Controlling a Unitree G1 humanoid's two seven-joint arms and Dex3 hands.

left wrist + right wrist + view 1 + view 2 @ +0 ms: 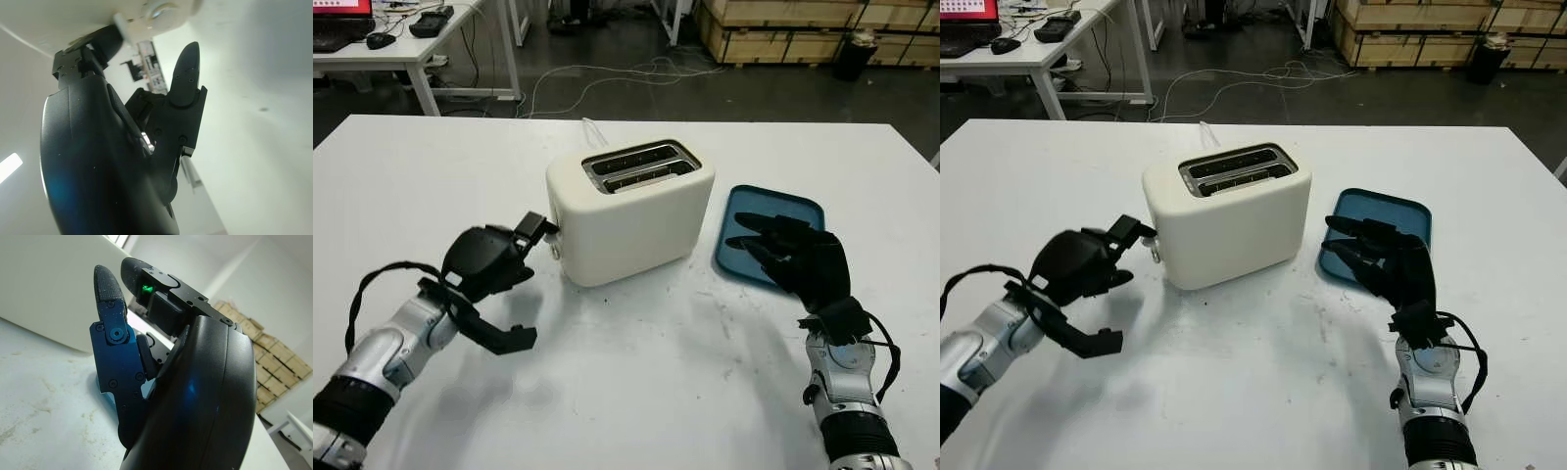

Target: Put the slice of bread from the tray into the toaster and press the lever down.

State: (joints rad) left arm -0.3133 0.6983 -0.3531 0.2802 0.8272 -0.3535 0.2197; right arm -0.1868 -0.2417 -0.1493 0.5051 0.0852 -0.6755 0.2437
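Note:
The cream toaster (631, 211) stands mid-table with its two slots up. A pale strip shows low in the nearer slot (646, 177); I cannot tell whether it is the bread. My left hand (524, 245) is at the toaster's left end, closing, its fingertips (536, 227) just above the small white lever (1152, 253). The lever (122, 24) and toaster bottom also appear in the left wrist view. The blue tray (795, 208) lies right of the toaster, its visible surface bare. My right hand (766, 238) hovers open over the tray's near left part, with the toaster wall (49, 289) beside it.
The toaster's white cord (590, 128) trails off behind it. The table's far edge (626, 118) meets a dark floor with cables, a desk (401, 54) at back left and wooden pallets (803, 29) at back right.

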